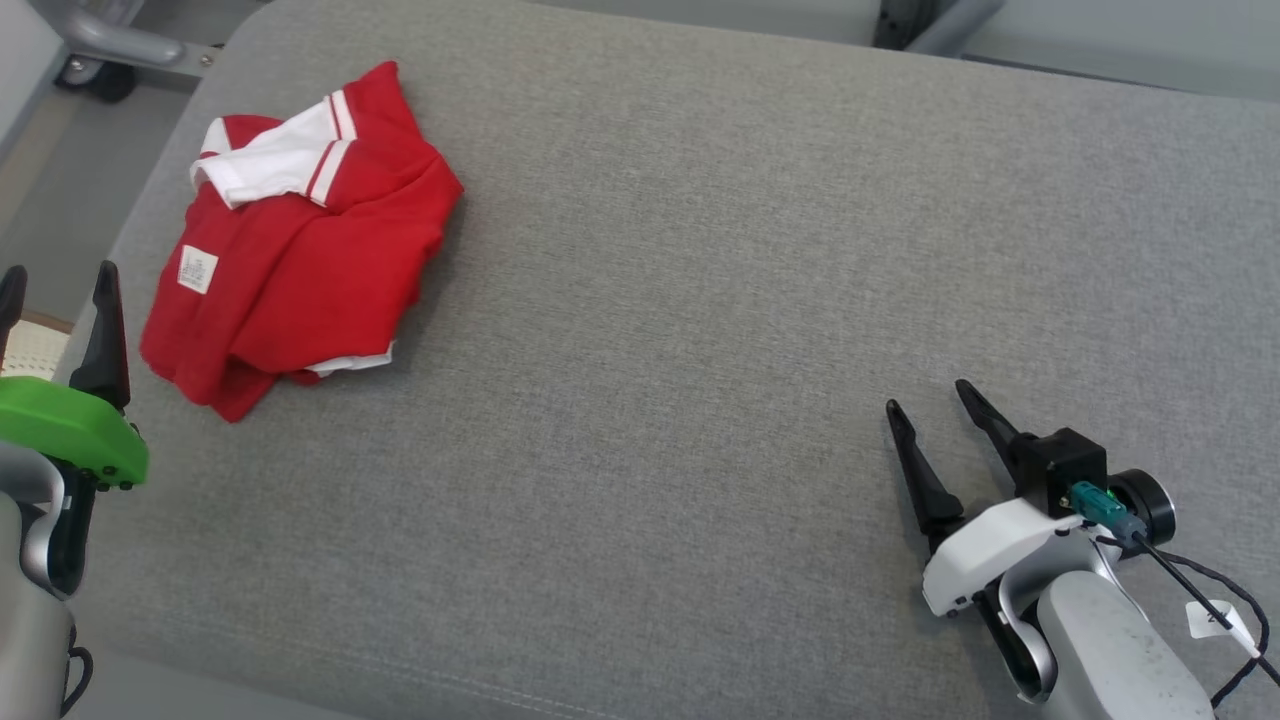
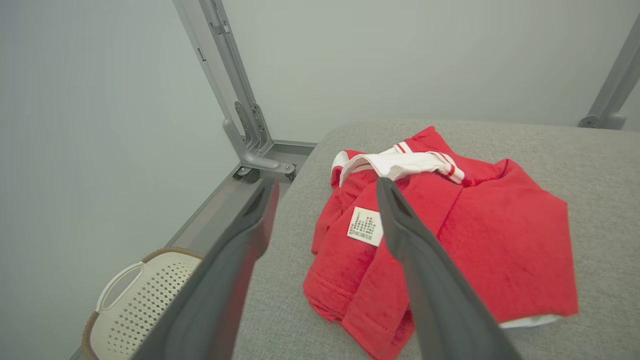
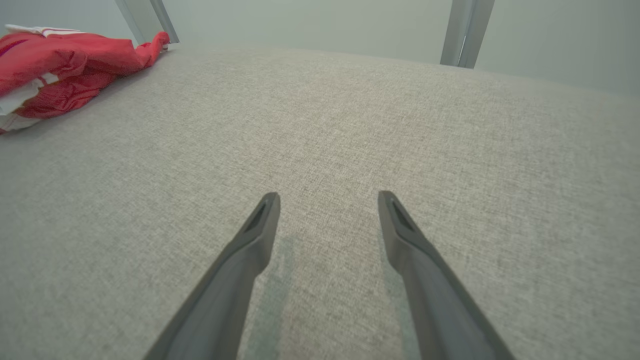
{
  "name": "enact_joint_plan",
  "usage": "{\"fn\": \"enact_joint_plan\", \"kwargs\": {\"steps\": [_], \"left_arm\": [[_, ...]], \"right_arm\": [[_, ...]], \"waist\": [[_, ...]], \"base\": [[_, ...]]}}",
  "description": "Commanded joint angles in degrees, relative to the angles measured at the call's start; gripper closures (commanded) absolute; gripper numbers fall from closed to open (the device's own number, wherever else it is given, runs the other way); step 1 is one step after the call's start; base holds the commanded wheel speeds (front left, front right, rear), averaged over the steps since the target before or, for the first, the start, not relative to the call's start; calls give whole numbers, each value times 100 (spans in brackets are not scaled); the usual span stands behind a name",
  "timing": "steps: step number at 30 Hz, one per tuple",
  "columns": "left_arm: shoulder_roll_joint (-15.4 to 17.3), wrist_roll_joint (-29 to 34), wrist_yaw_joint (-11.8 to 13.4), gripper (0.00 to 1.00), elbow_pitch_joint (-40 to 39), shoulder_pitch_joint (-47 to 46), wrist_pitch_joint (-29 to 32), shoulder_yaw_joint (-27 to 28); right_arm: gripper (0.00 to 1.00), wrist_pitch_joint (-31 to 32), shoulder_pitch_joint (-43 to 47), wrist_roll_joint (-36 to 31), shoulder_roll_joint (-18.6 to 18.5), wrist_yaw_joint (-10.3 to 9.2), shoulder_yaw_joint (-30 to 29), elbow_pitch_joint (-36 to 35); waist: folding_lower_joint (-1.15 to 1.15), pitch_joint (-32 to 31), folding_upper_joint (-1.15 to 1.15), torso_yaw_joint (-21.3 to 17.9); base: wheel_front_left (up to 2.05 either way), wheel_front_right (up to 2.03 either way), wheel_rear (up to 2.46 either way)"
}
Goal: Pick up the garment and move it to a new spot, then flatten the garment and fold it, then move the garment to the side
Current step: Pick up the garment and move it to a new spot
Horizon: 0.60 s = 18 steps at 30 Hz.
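Left gripper (image 1: 60,272) sits at 9 o'clock in my head view, fingers spread and holding nothing. My right gripper (image 1: 927,395), at 4 o'clock, is likewise spread and empty. The red garment (image 1: 300,260) lies bunched at 10 o'clock on the grey padded table (image 1: 700,300), near my left fingers and well apart from the right. Its white collar (image 1: 280,155) and a white label (image 1: 197,270) face up. In my left wrist view, a pale perforated basket (image 2: 135,300) stands at 7 o'clock.
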Motion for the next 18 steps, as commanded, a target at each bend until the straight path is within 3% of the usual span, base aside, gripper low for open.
{"fn": "enact_joint_plan", "kwargs": {"steps": [1, 8, 18], "left_arm": [[100, -196, -14, 0, 90, -132, 92, -185], [642, -1519, -3, 0, 515, -463, 513, -1412], [676, -2138, -3, 0, 1513, -709, 108, -2144]], "right_arm": [[0, -17, -76, -51, -68, -2, -13, -15], [0, -17, -208, -112, -212, -2, -7, -107], [0, -8, -183, -123, -371, -2, -51, -199]], "waist": [[0, 297, 0, -301], [0, 589, 0, -635], [0, 747, 0, -761]], "base": [[0, 0, 0], [0, 0, 0], [0, 0, 0]]}}
